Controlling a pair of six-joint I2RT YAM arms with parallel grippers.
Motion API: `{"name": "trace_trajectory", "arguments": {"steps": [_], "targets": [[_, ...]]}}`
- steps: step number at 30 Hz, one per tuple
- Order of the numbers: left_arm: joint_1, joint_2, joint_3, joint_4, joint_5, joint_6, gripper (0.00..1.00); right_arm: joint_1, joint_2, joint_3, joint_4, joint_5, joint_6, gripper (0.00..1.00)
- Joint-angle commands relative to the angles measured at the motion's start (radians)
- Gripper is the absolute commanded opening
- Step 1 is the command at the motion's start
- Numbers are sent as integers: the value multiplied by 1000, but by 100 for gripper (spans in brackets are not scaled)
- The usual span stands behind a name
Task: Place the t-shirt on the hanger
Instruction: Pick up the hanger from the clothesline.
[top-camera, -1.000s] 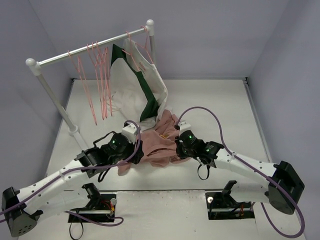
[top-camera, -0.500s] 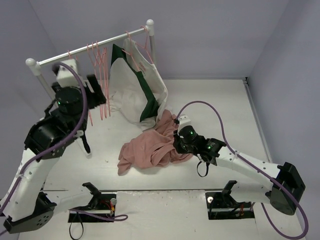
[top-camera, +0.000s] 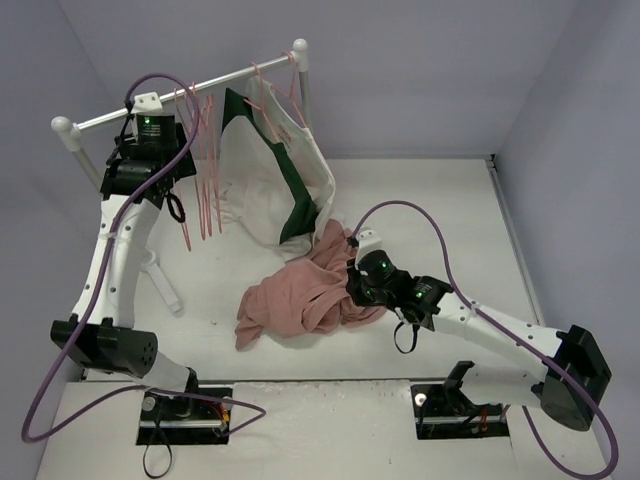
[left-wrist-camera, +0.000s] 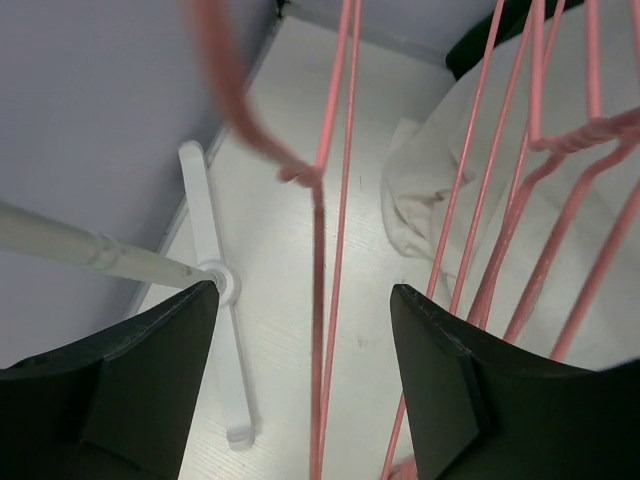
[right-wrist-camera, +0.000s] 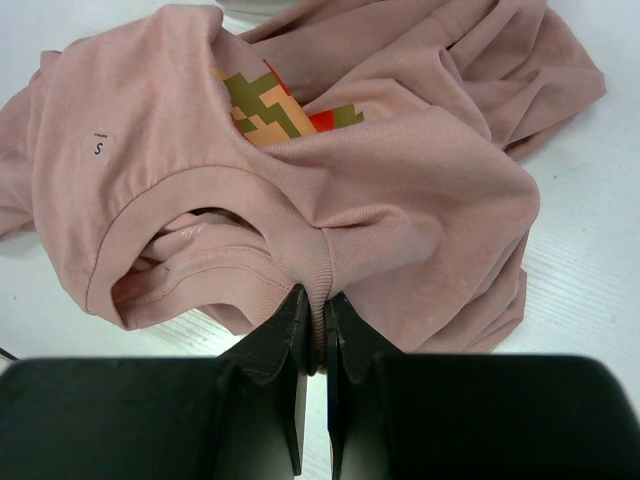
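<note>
Top camera sits high behind the arm bases (top-camera: 185, 410), looking down and forward over the table (top-camera: 430, 200) to the rack rail (top-camera: 230, 76). Left wrist camera is up at that rail, tight in, peering down past the left gripper (left-wrist-camera: 302, 292) through the hangers (left-wrist-camera: 335, 250) to the rack foot (left-wrist-camera: 215, 300); the blurred near strand is probably a hook (left-wrist-camera: 235, 90). Right wrist camera hangs low over the t-shirt (right-wrist-camera: 400, 170), aimed down past the right gripper (right-wrist-camera: 315, 295). Top view shares hangers, foot and shirt.
</note>
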Motion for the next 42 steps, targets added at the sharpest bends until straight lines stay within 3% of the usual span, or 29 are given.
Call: {"name": "trace_trajectory", "arguments": {"steps": [1,5,14,30,37,42], "targets": [[32,12,69,20,58,10,59,5,-49,24,44,12,17,0],[39,43,82,23,69,19,47,5,-61,14,43,18,27,0],[37,21,79,35,76,54,1,6,-61,13,43,30,28,0],[37,-149,144,29,142,113,0,6,-30,36,42,31,1,0],[36,-342,-21,-69,199,86,0,6,-8,52,40,35,-13,0],[35,-529,-287,-192,262,43,0,0,20,83,35,53,-32,0]]}}
